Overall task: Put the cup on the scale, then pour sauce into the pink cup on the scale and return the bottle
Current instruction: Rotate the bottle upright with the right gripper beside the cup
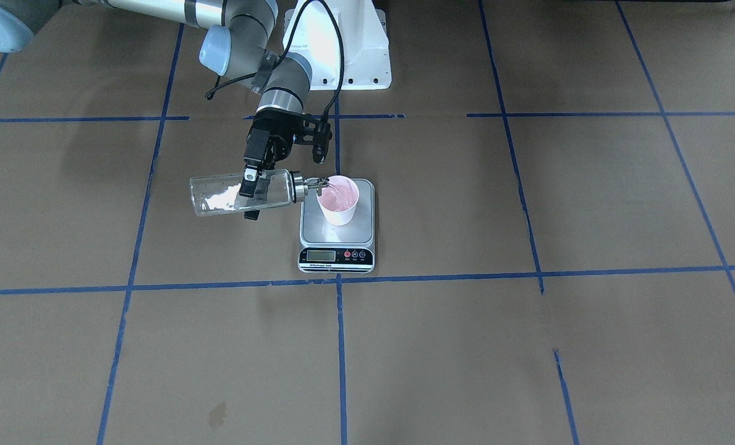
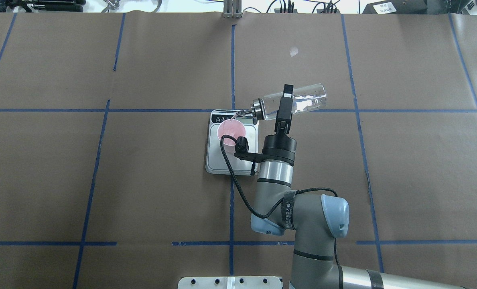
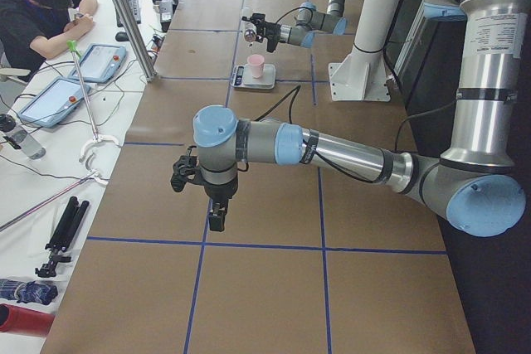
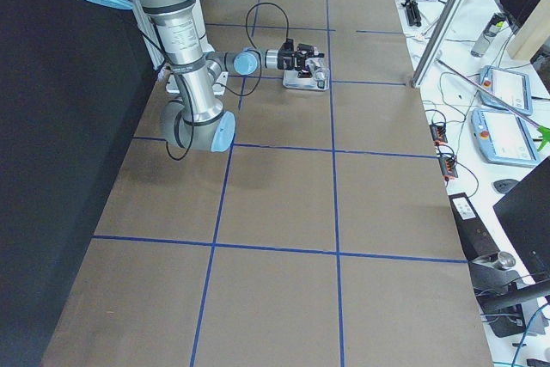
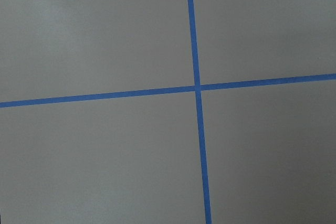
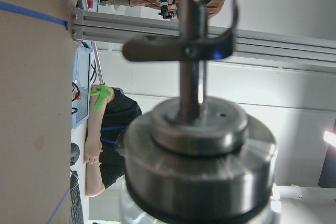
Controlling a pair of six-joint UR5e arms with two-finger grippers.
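Observation:
The pink cup [image 1: 338, 201] stands upright on the silver scale [image 1: 336, 238], toward its back. My right gripper [image 1: 251, 198] is shut on the clear glass bottle [image 1: 216, 198] and holds it about level, the metal spout [image 1: 318, 183] over the cup's rim. The overhead view shows the same: bottle [image 2: 306, 98], cup [image 2: 230, 130], scale [image 2: 230, 164], right gripper [image 2: 286, 100]. The right wrist view is filled by the bottle's metal collar [image 6: 199, 150]. The sauce is hardly visible. My left gripper [image 3: 216, 217] hangs over bare table far from the scale; I cannot tell whether it is open.
The white robot pedestal [image 1: 342, 49] stands behind the scale. Blue tape lines [image 5: 197, 87] grid the brown table. A person [image 3: 41, 6] sits at a side bench with tablets [image 3: 104, 60] beyond the table's far edge.

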